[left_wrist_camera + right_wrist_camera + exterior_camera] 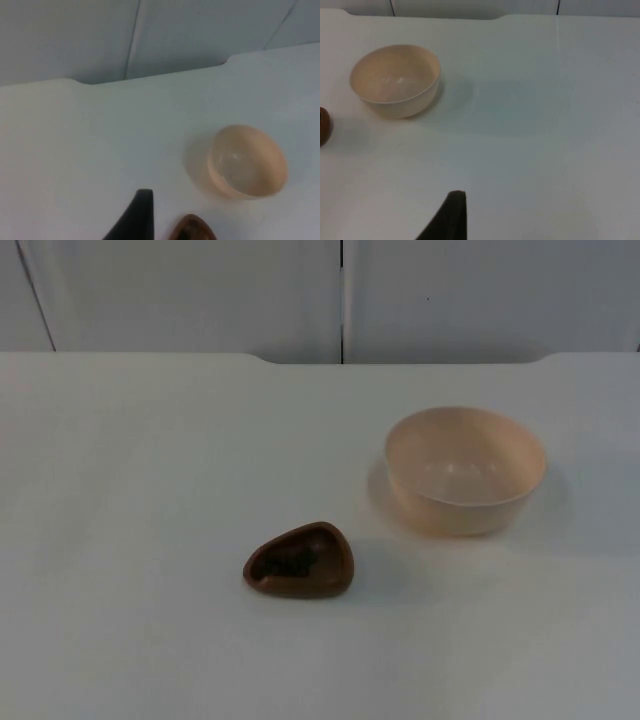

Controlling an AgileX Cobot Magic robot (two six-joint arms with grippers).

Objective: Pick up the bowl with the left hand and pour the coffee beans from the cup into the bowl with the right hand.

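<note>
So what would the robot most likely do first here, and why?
Probably bring the left gripper down toward the beige bowl. The bowl stands upright and empty on the white table, untouched, and the brown cup holding the coffee beans sits apart from it, so nothing can be poured yet.

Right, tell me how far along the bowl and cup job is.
Nothing looks done yet. The bowl stands empty on the white table, apart from the brown cup, which holds its dark beans. Nothing is in hand. Left: lifting the bowl, lifting the cup, and pouring the beans in.
</note>
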